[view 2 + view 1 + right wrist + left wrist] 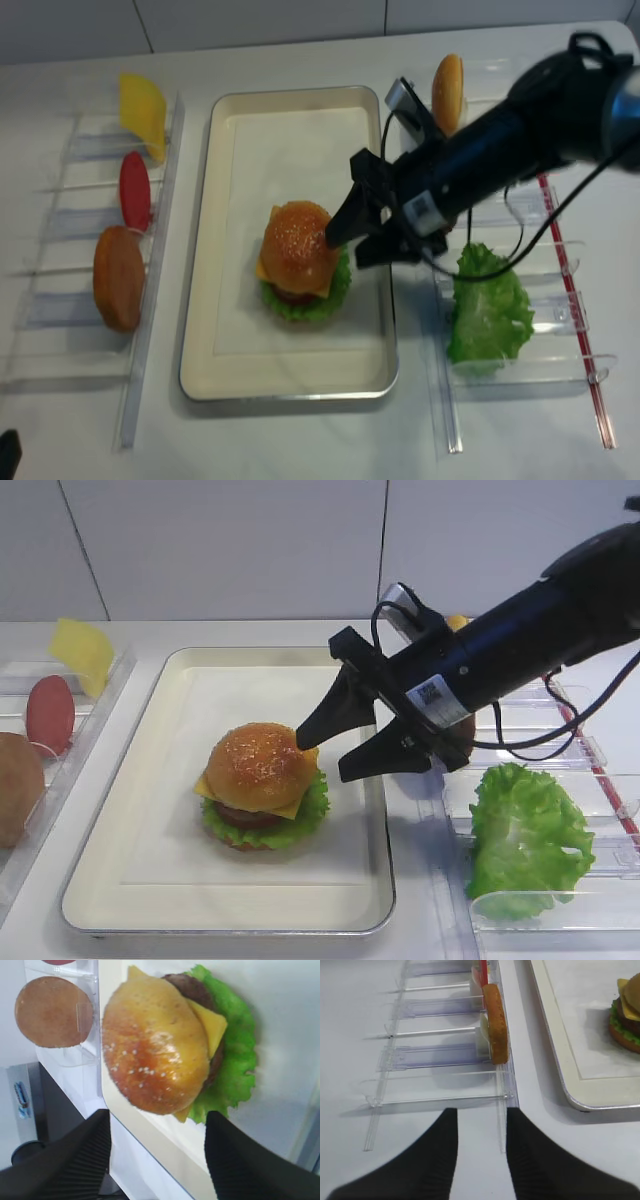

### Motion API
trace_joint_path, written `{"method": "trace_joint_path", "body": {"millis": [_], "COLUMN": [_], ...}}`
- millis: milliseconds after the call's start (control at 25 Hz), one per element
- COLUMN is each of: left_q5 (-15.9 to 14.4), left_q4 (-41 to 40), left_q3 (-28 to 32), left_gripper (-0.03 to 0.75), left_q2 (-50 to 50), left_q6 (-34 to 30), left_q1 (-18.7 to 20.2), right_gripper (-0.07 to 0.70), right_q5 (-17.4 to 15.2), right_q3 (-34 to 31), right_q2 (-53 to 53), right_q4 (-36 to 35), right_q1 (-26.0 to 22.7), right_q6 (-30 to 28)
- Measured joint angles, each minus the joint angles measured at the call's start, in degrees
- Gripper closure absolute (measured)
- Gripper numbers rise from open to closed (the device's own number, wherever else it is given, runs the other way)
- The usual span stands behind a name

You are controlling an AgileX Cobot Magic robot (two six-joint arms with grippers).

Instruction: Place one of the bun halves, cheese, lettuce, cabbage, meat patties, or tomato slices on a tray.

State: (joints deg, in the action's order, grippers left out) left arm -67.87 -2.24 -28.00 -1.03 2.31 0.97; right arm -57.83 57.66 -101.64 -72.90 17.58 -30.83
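Note:
A stacked burger stands on the paper-lined silver tray (130,880). A domed speckled bun half (258,765) tops it, over yellow cheese (205,786), a dark meat patty (245,816) and frilly lettuce (300,825). My right gripper (322,758) is open just right of the bun top, and nothing is between its fingers. In the right wrist view the bun half (155,1052) lies just beyond the spread fingertips (100,1125). My left gripper (481,1112) is open and empty over bare table at the near end of the left rack.
The clear left rack (150,330) holds a cheese slice (143,110), a tomato slice (134,190) and a brown bun half (119,277). The right rack (590,365) holds a lettuce leaf (490,305) and an upright bun half (447,92). The right arm's cable (520,240) loops above it.

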Motion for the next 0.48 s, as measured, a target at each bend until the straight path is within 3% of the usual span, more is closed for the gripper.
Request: {"method": "trace_joint_path", "body": {"millis": [480], "left_q5": [0.0], "left_q4": [0.0], "left_q3": [0.0], "left_gripper": [0.498], "left_q2": [0.0], "left_q6": [0.0], "left_q1": [0.0], "right_gripper": [0.218], "right_q5": [-6.03], "right_q3": [5.95], "right_q2": [9.47], "right_q4": [16.45], "right_q1": [0.0], "right_q6": [14.42]}}
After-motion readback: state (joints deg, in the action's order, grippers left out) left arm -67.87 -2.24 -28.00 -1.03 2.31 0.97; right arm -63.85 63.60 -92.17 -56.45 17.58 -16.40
